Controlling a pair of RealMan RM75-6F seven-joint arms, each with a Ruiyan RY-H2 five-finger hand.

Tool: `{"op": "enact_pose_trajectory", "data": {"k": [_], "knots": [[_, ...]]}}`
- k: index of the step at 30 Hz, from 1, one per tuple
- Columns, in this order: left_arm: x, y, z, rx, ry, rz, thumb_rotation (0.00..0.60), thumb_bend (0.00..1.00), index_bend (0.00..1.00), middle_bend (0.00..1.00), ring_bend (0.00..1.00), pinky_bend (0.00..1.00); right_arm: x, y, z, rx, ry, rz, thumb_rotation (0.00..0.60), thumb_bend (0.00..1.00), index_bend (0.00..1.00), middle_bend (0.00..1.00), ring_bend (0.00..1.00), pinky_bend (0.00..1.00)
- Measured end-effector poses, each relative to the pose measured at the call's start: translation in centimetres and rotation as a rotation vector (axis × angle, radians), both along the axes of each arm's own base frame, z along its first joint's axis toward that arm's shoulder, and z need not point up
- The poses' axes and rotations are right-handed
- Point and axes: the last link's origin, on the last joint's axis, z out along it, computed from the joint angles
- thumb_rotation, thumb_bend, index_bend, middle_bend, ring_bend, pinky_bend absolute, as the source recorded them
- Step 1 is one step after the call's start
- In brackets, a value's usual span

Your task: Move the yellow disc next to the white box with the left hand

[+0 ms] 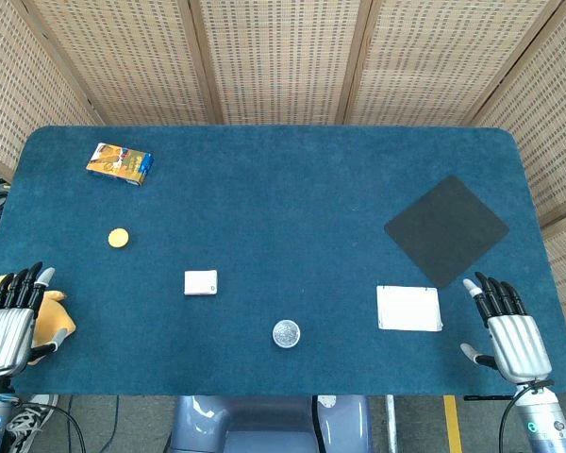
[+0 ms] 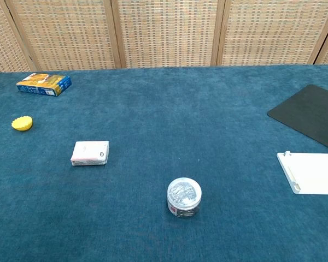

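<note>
- Left hand point(image 1: 9, 326) rests at the counter's near-left edge, at about 8 o'clock from the counter's centre, fingers spread and straight, holding nothing; a yellow soft toy point(image 1: 52, 321) lies just beside it.
- Right hand point(image 1: 509, 326) sits at the near-right edge, about 4 o'clock, fingers likewise apart and empty.
- Small yellow round disc point(image 1: 119, 238) lies flat on the blue felt-covered counter point(image 1: 292, 189), at roughly 10 o'clock from the small white rectangular box point(image 1: 200, 282) and apart from it.
- In the chest view the disc point(image 2: 22, 124) shows a scalloped rim, and the box point(image 2: 90, 153) lies flat.
- Orange-and-blue printed carton point(image 1: 120, 163) lies at 12 o'clock from the disc, near the far-left corner.
- Round clear-lidded tin point(image 1: 286, 333) stands at about 4 o'clock from the box.
- Flat white tray point(image 1: 408, 308) lies just beside the right hand, with a dark square mat point(image 1: 446, 229) at its 1 o'clock.
</note>
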Motion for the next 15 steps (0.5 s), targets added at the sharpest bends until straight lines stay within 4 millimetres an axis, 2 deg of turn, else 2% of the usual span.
{"op": "enact_pose_trajectory", "data": {"k": [15], "knots": [[0.19,-0.14,0.08,0.005,-0.004,-0.011,0.6,0.25,0.0,0.0,0.0,0.0,0.33,0.16,0.25,-0.018,-0.011,0.02,0.6,0.0,0.07,0.0,0.0,0.06]]}}
